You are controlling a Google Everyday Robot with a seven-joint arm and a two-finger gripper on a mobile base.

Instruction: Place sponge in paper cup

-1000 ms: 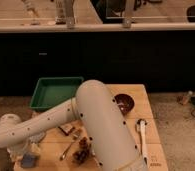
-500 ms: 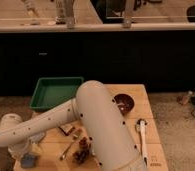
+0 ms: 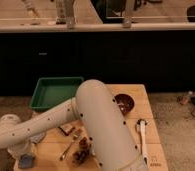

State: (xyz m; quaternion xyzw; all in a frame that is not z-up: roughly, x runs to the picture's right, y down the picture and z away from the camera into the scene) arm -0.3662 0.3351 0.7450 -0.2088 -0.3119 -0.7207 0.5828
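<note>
**A:** What has changed since the earlier frames?

**B:** Very little in the scene. The white arm (image 3: 96,125) still sweeps from the lower right across the wooden table (image 3: 141,100) to the bottom-left corner, and the wrist has kept its place there. The one difference is at the gripper (image 3: 25,156): it has drawn its jaws together, going from wide apart to nearly closed, low over the table's left edge.

**A:** Closed on the sponge?

**B:** Not yet. The sponge (image 3: 26,161) is a small, flat blue-grey block directly under the wrist (only its lower part shows), and it lies there, at the table's near-left corner.

**A:** How does it look otherwise?

**B:** Soft and dull, roughly rectangular, lying flat. Its upper side is hidden by the gripper.

**A:** And around it?

**B:** A green tray (image 3: 55,93) sits at the table's back left, well apart from the sponge. A dark bowl (image 3: 125,103) sits near the back right, a white-handled utensil (image 3: 143,137) lies along the right side, and a spoon (image 3: 71,146) lies by some dark bits near the middle. The paper cup cannot be made out.
</note>
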